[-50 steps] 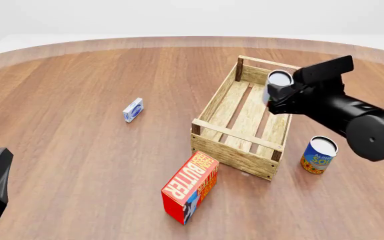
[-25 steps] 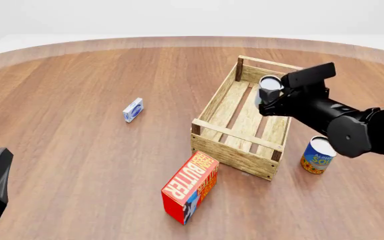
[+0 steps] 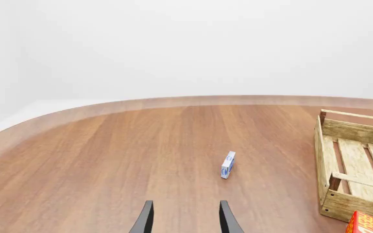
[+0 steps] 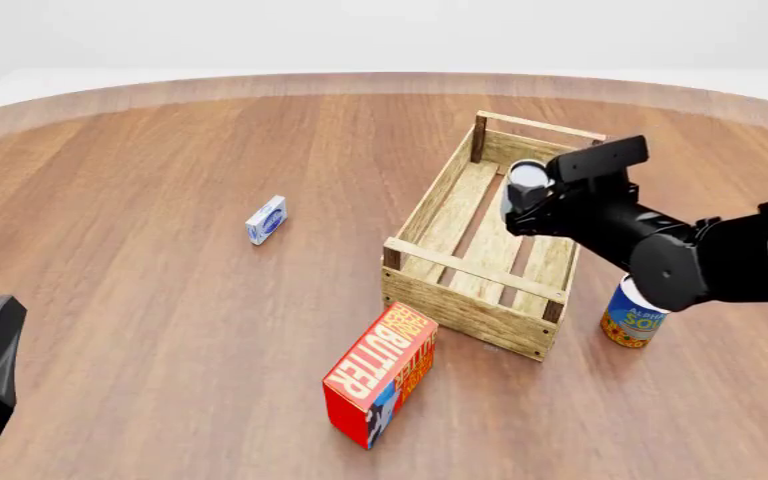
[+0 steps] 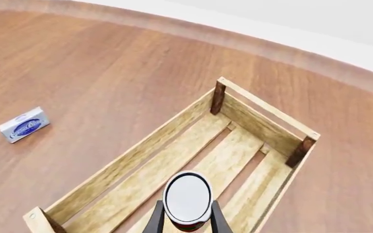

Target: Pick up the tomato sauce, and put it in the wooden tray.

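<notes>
The right tool (image 5: 185,221) clamped the small silver-topped, red-labelled tomato sauce can (image 5: 186,197) by its sides, above the light slatted wooden tray (image 4: 471,270). Rigid, smooth and probably fairly heavy, it suited this mid-wall grip. The left tool (image 3: 185,219) stood open, empty.
</notes>
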